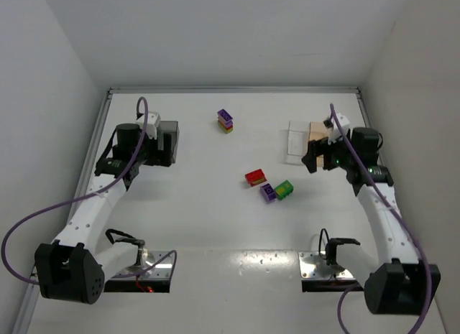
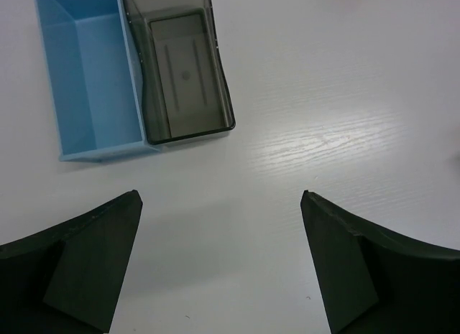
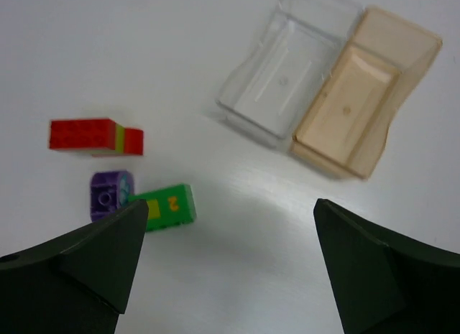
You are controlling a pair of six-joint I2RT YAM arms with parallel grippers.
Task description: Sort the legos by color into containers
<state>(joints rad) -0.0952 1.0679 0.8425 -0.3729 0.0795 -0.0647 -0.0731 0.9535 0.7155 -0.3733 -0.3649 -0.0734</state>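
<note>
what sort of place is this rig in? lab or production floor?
Most likely a lab bench cell: white table boxed in by plain white walls, left arm and right arm bolted at its near edge, with toy legos and small bins on it.

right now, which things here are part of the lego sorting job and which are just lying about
Job: red brick, purple brick, green brick, multicolour stack, light blue bin, smoky grey bin, clear bin, tan bin

Just there: purple cables, metal base plates
</note>
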